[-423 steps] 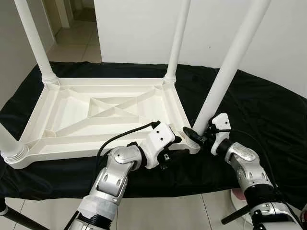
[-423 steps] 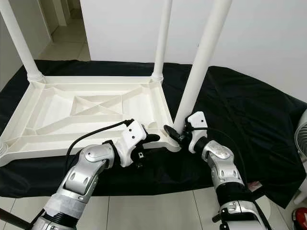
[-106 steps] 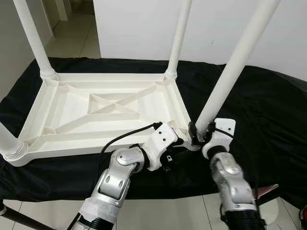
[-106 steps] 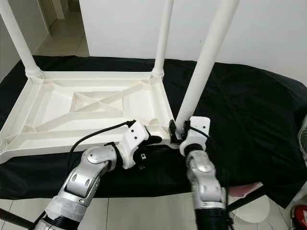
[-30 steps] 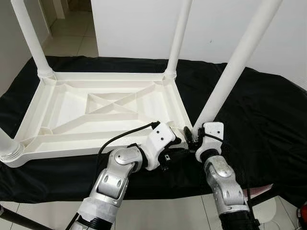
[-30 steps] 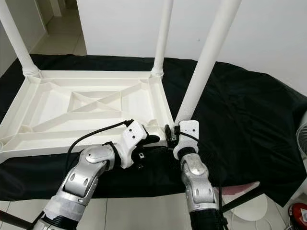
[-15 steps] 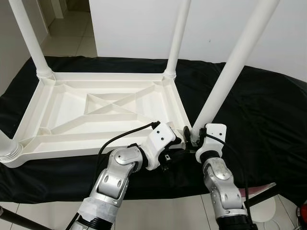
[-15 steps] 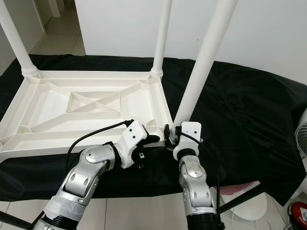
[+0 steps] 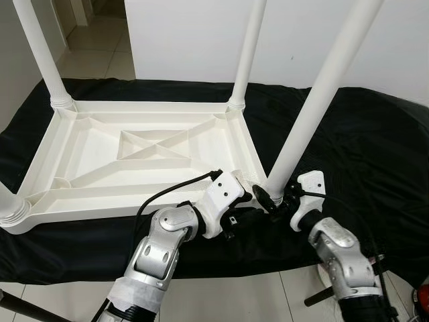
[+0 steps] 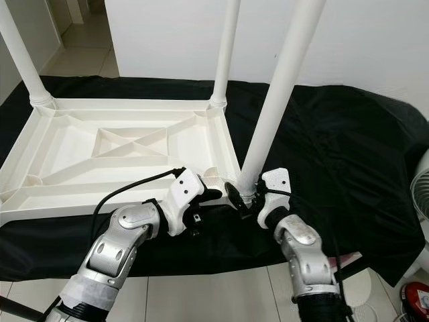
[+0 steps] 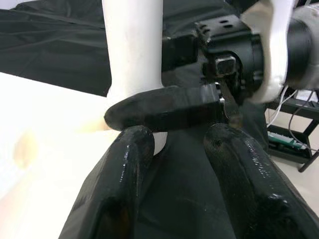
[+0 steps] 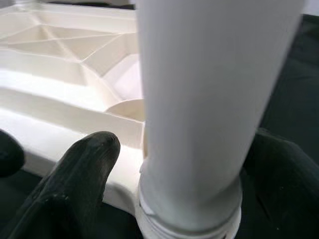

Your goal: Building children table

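A white plastic children's table (image 9: 147,107) lies upside down on a black cloth (image 9: 375,154), with its legs pointing up. My right gripper (image 9: 275,194) is open around the base of the near right leg (image 9: 315,100), where the leg meets the table's corner socket. In the right wrist view its black fingers (image 12: 79,184) sit on either side of the white leg (image 12: 199,99). My left gripper (image 9: 247,196) rests at the table's front rim just left of that corner. Its fingers (image 11: 127,174) stand apart over the cloth with nothing between them.
Two more legs stand at the far corners (image 9: 41,54) (image 9: 247,54), and a fourth leg (image 9: 13,211) is at the near left. A white wall is close behind. Tiled floor and a white fan base (image 10: 419,194) lie at the right.
My right forearm has swung out to the right and its wrist has turned around the leg base. The left arm and the table have stayed put.
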